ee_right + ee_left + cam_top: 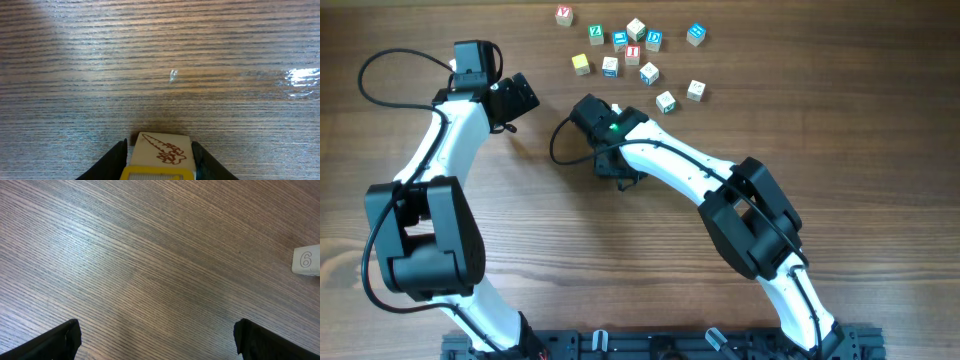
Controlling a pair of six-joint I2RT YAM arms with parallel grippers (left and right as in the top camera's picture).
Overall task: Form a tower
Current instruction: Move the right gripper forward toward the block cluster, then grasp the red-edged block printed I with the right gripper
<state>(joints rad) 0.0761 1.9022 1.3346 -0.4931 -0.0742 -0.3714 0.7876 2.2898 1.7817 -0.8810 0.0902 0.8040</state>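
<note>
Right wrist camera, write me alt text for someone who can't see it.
The right gripper pinches a pale wooden cube between its dark fingers at bottom centre; the cube shows a brown carrot drawing above a yellow-framed face. Beyond it stretches the wood-grain table, with glare at right.

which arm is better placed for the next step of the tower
The right arm: its jaws are closed on the carrot-print cube, so it can likely lift it straight away. The left arm has its jaws wide open over the table, holding nothing.
</note>
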